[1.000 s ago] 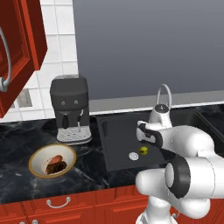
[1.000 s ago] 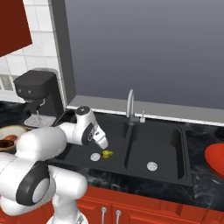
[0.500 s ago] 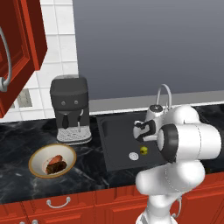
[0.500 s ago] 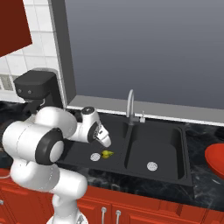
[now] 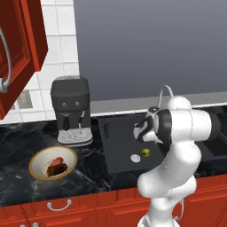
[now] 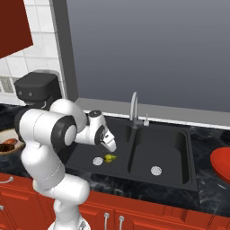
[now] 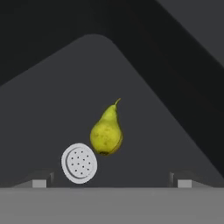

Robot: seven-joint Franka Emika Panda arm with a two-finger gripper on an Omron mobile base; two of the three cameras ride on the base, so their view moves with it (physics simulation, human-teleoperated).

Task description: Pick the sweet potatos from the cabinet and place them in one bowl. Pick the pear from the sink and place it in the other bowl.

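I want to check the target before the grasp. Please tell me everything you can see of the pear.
The pear is small and yellow-green, with a smooth, faintly speckled skin, a narrow neck and a short stem. It lies on its side on the black floor of the left sink basin, right beside the round silver drain. The open gripper is above it and touches nothing.

Even, flat rendered light; sharp throughout, no blur or glare; sink (image 5: 119,146) interior dim.
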